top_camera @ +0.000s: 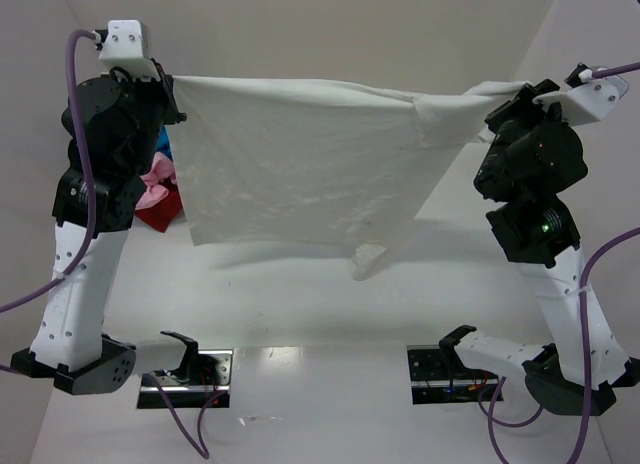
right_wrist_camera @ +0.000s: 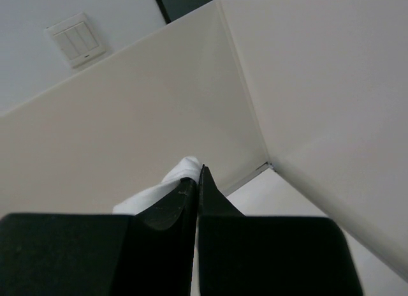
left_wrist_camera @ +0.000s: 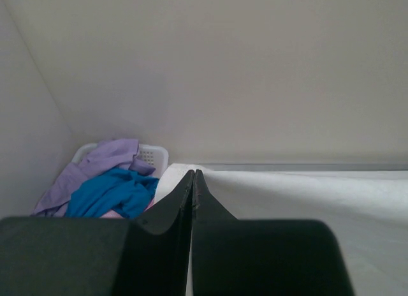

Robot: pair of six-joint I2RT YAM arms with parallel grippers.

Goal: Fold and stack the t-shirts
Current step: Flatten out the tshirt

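Cream t-shirt [top_camera: 300, 164] taut between left and right jaws

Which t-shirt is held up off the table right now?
The cream-white t-shirt, stretched in the air between the left end effector and the right end effector; the lilac t-shirt and blue t-shirt lie bunched in the white basket.

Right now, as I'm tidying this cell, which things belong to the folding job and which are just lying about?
Job: cream-white t-shirt, pinched by left fingers and right fingers, hanging spread between them; lilac t-shirt; bright blue t-shirt; pale pink t-shirt; red t-shirt.
Lying about: white basket; wall switch.
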